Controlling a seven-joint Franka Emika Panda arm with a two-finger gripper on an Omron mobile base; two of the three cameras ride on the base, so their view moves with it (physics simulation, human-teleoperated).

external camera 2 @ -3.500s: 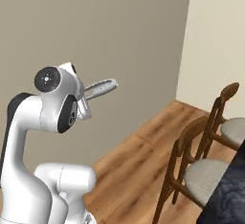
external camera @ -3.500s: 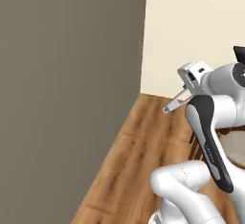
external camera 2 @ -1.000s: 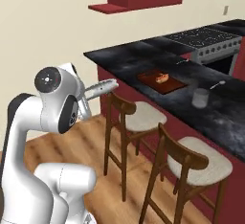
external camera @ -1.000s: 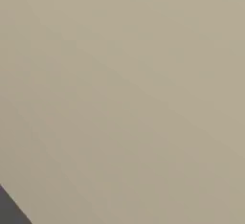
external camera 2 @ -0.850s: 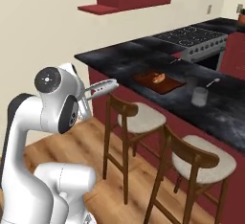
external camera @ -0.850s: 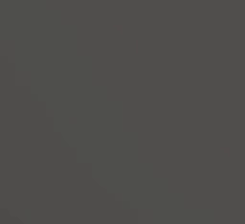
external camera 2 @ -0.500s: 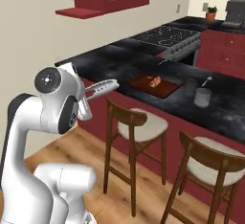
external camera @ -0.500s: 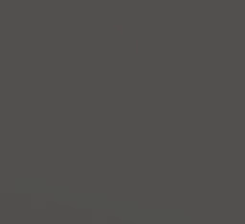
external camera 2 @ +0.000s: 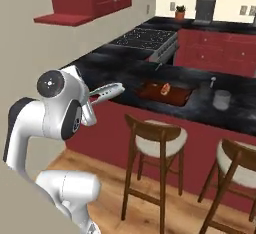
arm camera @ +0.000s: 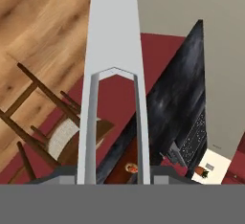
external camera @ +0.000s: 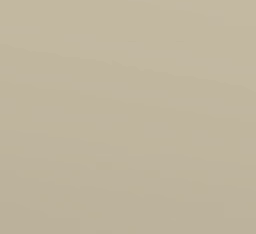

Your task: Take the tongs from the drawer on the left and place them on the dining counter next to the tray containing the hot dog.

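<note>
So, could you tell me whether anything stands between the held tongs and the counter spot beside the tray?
Nothing visible blocks it. The slim silver tongs project toward the black marbled dining counter; the wooden stools sit below its edge, and the slab left of the brown tray looks bare.

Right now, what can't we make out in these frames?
- Pincer fingertips: hand view, hidden behind the tongs and the bottom edge; right base view, behind the arm.
- Tray: right base view, too small to identify the food on it.
- Dining counter: right end cut off by the frame edge.
- Scene ahead: left base view, blocked by a plain beige surface.
</note>
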